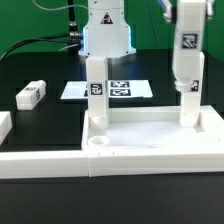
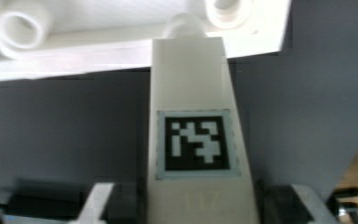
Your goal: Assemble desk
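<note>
Nearest us the top (image 1: 150,140) lies sockets-up, and above it on the exterior view's right our gripper (image 1: 187,82) holds a leg (image 1: 187,105) tilted in the air, not yet at a socket, where we judge any tilt could jam it or shove the top and unsettle the other legs (image 1: 96,95).

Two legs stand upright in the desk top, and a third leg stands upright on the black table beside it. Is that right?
Not quite: the third leg lies flat on the table, as the exterior view shows. Two legs do stand in the desk top.
</note>
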Robot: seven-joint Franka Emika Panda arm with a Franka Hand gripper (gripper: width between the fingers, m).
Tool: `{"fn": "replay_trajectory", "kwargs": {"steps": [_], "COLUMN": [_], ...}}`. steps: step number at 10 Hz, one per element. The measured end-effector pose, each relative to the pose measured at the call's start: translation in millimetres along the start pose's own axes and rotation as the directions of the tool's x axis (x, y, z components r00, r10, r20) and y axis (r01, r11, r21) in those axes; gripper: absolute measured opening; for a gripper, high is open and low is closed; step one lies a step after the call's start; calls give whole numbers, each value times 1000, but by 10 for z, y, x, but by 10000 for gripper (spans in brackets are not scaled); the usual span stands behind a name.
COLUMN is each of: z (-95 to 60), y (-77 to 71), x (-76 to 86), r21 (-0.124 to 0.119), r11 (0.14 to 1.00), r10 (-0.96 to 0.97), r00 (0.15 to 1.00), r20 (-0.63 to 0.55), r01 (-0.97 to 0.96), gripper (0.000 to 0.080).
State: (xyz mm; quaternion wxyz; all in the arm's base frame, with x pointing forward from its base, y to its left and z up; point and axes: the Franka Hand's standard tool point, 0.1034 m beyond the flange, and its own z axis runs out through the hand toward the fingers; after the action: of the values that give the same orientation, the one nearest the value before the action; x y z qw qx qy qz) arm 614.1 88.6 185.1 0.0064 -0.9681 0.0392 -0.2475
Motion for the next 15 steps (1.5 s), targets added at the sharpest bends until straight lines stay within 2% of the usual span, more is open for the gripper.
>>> {"fn": "replay_trajectory", "kwargs": {"steps": [1, 3, 5, 6, 9, 13, 15], "z": [95, 191, 280, 331, 469, 589, 597], "y": [-40, -101, 9, 16, -93, -259, -283], "x": [10, -18, -59, -62, -26, -180, -180], "r21": [13, 14, 0, -3, 0, 8, 10], "r11": [998, 998, 997, 997, 998, 998, 997], "r10": [-61, -68, -79, -75, -59, -69, -72], "r00": [997, 997, 997, 997, 998, 998, 997], "r20": [-44, -40, -26, -22, -21, 2, -6], "r01": [62, 68, 79, 75, 59, 69, 73], "gripper": [287, 287, 287, 287, 287, 287, 287]}}
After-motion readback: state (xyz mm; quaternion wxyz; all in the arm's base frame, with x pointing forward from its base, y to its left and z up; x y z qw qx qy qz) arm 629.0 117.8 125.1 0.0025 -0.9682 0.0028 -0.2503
